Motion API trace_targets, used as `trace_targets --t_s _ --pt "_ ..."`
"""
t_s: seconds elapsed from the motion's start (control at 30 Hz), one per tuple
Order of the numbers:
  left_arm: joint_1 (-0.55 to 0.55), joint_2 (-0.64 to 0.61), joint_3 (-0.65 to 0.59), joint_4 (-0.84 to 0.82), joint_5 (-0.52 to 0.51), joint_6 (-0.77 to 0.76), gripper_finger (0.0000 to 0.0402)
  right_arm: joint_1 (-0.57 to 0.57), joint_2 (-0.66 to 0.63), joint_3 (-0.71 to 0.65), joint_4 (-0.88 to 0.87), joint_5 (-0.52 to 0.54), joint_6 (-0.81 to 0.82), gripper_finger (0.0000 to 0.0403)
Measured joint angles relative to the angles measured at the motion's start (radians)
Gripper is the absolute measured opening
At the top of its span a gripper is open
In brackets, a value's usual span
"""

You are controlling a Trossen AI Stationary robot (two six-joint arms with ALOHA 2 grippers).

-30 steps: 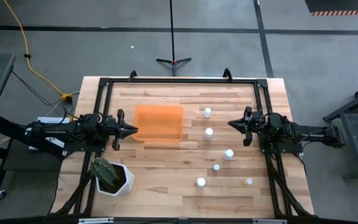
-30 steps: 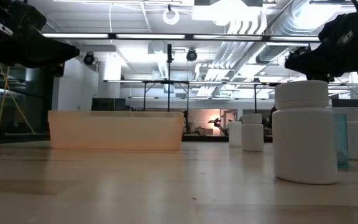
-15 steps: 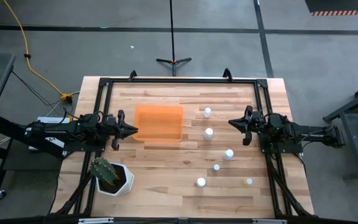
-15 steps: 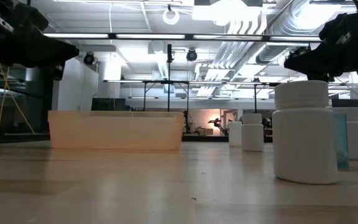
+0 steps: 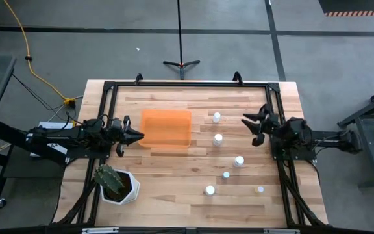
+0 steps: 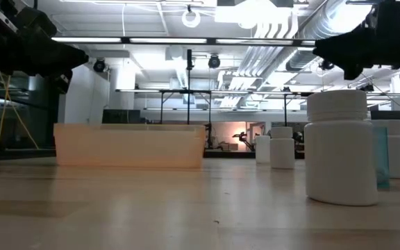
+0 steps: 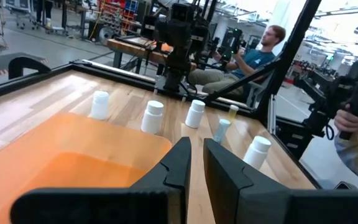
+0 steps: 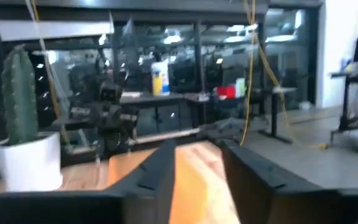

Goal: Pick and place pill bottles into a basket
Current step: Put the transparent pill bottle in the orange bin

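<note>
The orange basket [image 5: 166, 129] rests on the wooden table, left of centre. Several small white pill bottles stand upright to its right, among them one [image 5: 217, 117] at the far end, one [image 5: 218, 138] beside the basket and one [image 5: 210, 190] near the front; a yellowish one [image 5: 260, 190] stands at the near right. My left gripper [image 5: 137, 135] hovers level at the basket's left edge, its fingers [image 7: 180, 163] a narrow gap apart. My right gripper [image 5: 247, 123] hovers open right of the bottles, tipped slightly up, with nothing between its fingers [image 8: 160, 165].
A white pot with a green cactus [image 5: 115, 184] stands at the near left corner. A black frame [image 5: 187, 83] runs round the table. Bare wood lies in front of the basket. Beyond the table a person [image 7: 263, 46] sits, and another person's hand [image 7: 353, 124] shows at the right.
My right gripper has risen a little and tipped its fingers upward, and its fingers, which met in a point before, now stand apart. My left gripper has rolled slightly about its own line and stayed in place. Basket and bottles have not moved.
</note>
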Motion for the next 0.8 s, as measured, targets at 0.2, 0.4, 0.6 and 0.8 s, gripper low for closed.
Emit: trace_targets --t_s 0.2,0.4,0.6,0.8 --pt "0.0 0.0 0.0 0.0 0.002 -0.058 0.0079 0.0 0.118 0.0 0.21 0.029 -0.062 0.0213" --pt "0.0 0.0 0.0 0.0 -0.003 0.015 0.0079 0.0 0.267 0.034 0.376 -0.001 -0.075 0.0227" --pt "0.0 0.0 0.0 0.007 -0.041 0.044 0.0079 0.0 0.486 0.245 0.219 0.022 -0.121 0.0217" --pt "0.0 0.0 0.0 0.008 -0.05 0.056 0.0079 0.0 0.668 0.488 -0.146 0.216 -0.108 0.0217"
